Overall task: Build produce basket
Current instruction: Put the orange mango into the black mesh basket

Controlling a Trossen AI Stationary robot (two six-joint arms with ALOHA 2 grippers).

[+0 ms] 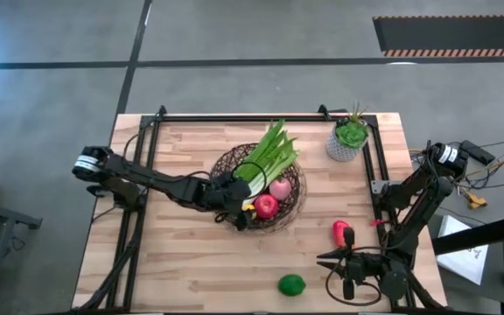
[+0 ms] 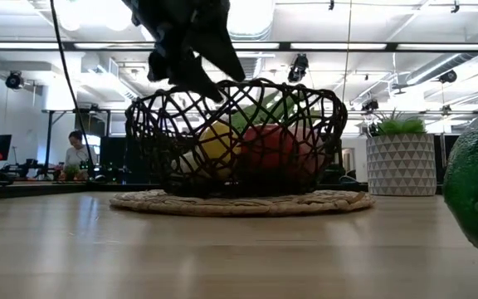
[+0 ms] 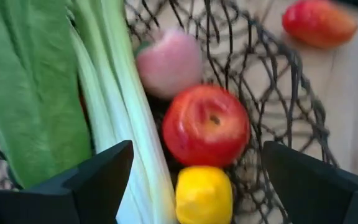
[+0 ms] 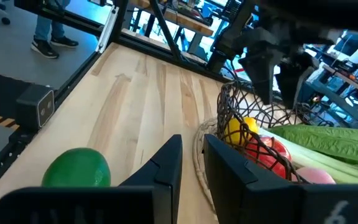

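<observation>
While my left gripper hangs over the near-left rim of the basket, its two dark fingers stand wide apart and grasp nothing. In the left wrist view the yellow lemon lies directly between them, inside the basket and below the gripper. The red apple rests against the lemon, and the pink fruit sits just beyond the apple. The pale green celery stalk and the long green vegetable lie side by side across the basket, and in the high view their leafy ends overhang the far rim.

The basket stands at the centre of the wooden table on its pale woven base. In the low view the left gripper shows as a dark mass above the basket's left rim.

My right gripper is raised near the front right edge of the table. Its fingers are drawn close together, with only a narrow gap between them, and hold nothing. The green lime lies on the table below and to one side of this gripper, apart from the basket. The red-orange fruit lies on the table between the right gripper and the basket, touching neither.

A small grey pot with a green plant stands near the far right corner of the table.
</observation>
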